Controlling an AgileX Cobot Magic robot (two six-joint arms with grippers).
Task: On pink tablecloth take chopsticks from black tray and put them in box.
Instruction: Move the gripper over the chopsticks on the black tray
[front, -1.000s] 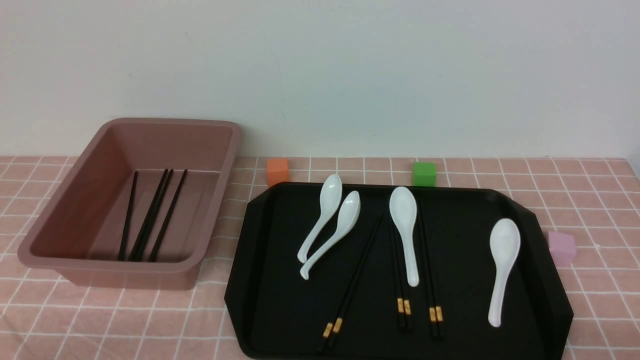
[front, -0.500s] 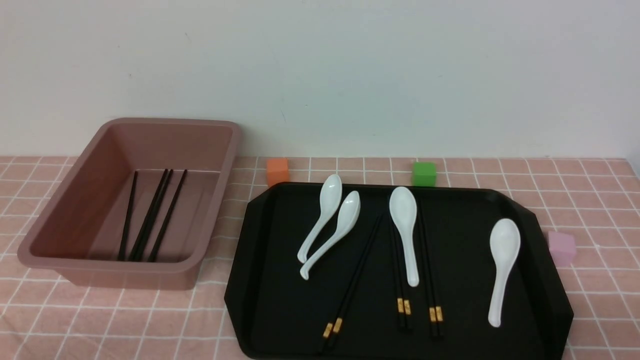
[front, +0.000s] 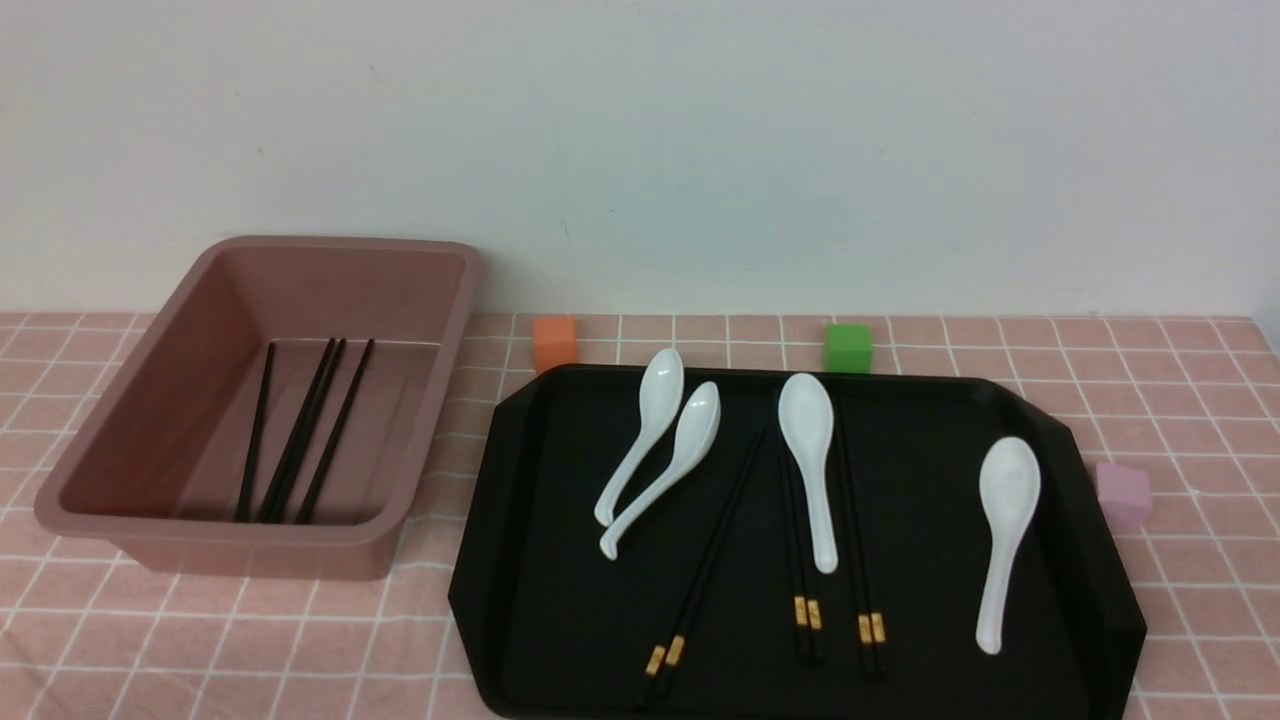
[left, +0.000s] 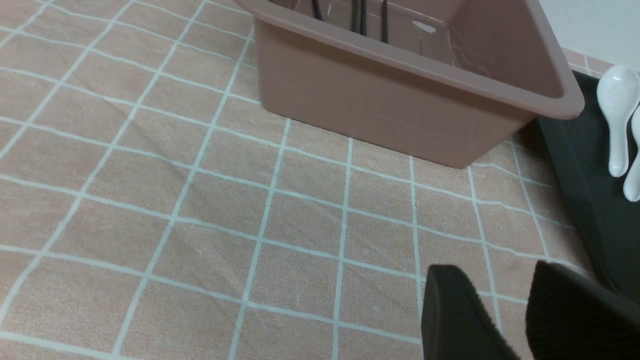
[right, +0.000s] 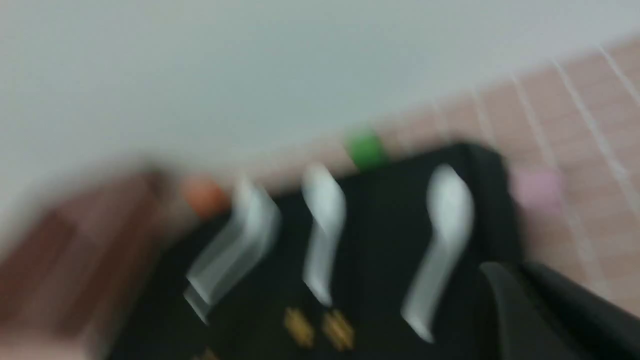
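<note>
The black tray (front: 920, 600) lies on the pink tablecloth (front: 250, 640) at the right. Three pairs of black chopsticks with gold bands lie on it: one slanted (front: 705, 575), one partly under a white spoon (front: 797, 560), one beside it (front: 860, 560). Several chopsticks (front: 300, 430) lie in the dusty-pink box (front: 440, 400) at the left. Neither gripper shows in the front view. My left gripper (left: 497, 275) is open and empty, low over the cloth near the box (left: 390, 100) and the tray's edge (left: 590, 170). My right gripper (right: 510, 272) is blurred, raised in front of the tray.
Several white spoons (front: 805, 460) lie on the tray, one across a chopstick pair. An orange cube (front: 555, 342) and a green cube (front: 848, 347) stand behind the tray; a pink cube (front: 1122, 495) stands to its right. A wall rises behind.
</note>
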